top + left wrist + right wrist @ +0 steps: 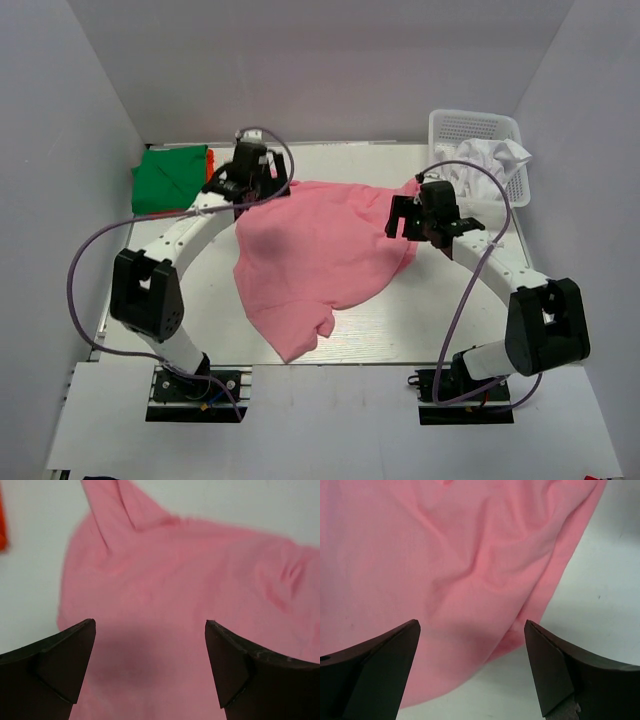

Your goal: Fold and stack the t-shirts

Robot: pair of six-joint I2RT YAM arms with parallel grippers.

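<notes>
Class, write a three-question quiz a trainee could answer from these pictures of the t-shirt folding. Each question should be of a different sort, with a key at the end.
1. True or false: the left gripper is shut on the pink t-shirt.
2. Fill the gap: the folded green t-shirt lies at the far ____ corner of the table.
3. Where is the white t-shirt?
A. In the white lattice basket
B. On top of the green t-shirt
C. Beneath the pink t-shirt

Key: 1 false, its jaws stand open and empty above the cloth; 2 left; 3 A.
</notes>
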